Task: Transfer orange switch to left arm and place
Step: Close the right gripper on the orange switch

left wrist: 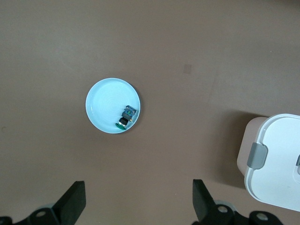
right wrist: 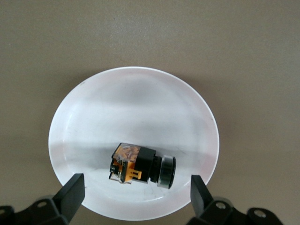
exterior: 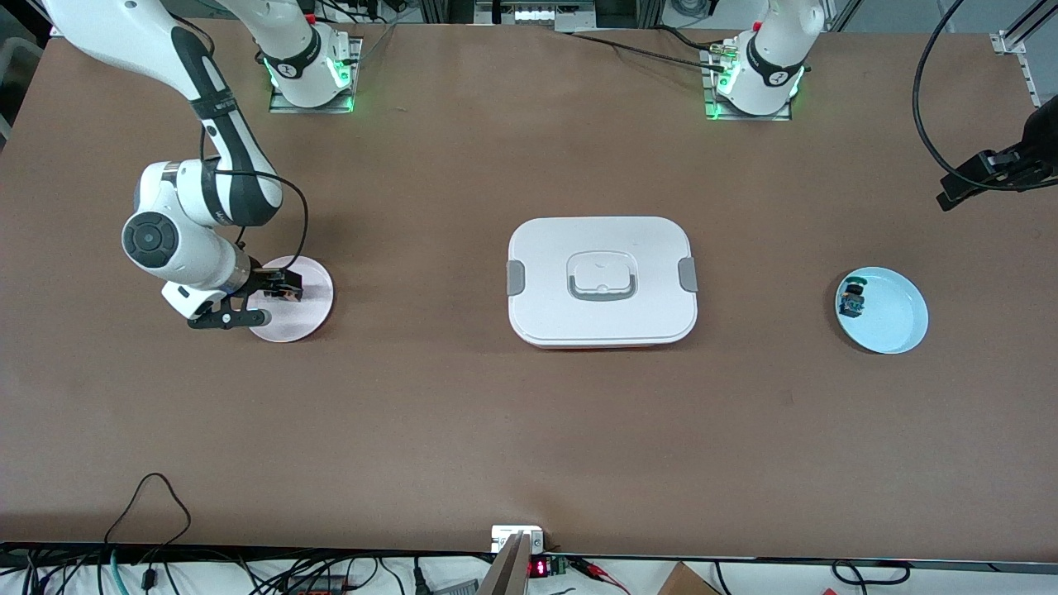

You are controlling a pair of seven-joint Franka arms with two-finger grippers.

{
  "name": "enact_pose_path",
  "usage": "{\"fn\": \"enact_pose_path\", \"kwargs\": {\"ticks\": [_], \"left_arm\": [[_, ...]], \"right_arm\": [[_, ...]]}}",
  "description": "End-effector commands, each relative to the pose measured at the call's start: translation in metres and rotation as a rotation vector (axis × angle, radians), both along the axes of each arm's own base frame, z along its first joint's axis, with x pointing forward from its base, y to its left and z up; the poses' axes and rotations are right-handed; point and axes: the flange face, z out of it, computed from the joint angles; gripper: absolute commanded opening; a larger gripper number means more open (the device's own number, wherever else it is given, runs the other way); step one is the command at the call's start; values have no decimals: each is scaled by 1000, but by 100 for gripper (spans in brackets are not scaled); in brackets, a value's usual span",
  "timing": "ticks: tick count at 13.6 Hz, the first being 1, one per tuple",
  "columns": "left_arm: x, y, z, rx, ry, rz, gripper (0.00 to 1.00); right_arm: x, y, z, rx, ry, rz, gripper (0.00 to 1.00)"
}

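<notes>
We find the orange switch [right wrist: 143,166], a tiny black cylindrical part with an orange block at one end and a dark ringed cap at the other, lying on its side in the shallow pale pink round plate [exterior: 318,310] toward the right arm's end of the brown table [exterior: 463,430]; it sits off the plate's middle, close to the rim. The right gripper [exterior: 275,300] hangs low over that plate with its black jaws spread wide, one on each side of the switch and touching nothing. The left gripper [left wrist: 138,201] is held high above the table near the edge at the left arm's end, jaws likewise wide apart and empty; the left arm is waiting. Below it lies a light blue round plate [exterior: 897,326] holding a small green-blue-topped part [exterior: 851,302], which is not ours to move.

Between the two plates, about mid-table, stands the large white rounded-rectangular box [exterior: 602,281] with grey side latches and a recessed lid handle; any route from one arm to the other must, in our judgement, go over or around it.

We judge the switch light, rigid and hard; its round cap looks smooth and likely to roll or twist in a loose pinch, and it may skate on the glossy plate. We would take it across the squarer black-and-orange body, jaws on its flat sides, leaving the cap end free for the left gripper to take at the handover; a pinch on the cap alone could let it slip.
</notes>
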Motion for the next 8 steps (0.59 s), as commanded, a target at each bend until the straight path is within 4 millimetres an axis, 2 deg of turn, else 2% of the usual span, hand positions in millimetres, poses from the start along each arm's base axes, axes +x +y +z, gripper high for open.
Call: {"fn": "enact_pose_path", "kwargs": {"ticks": [1,8], "left_arm": [[1,3,1,11,10,7,100],[6,9,-1,-61,2,17,100]], "right_arm": [[-5,-1,-5,-2,-17,-8,100],[-13,-2,-21,-13,-14,10,100]]}}
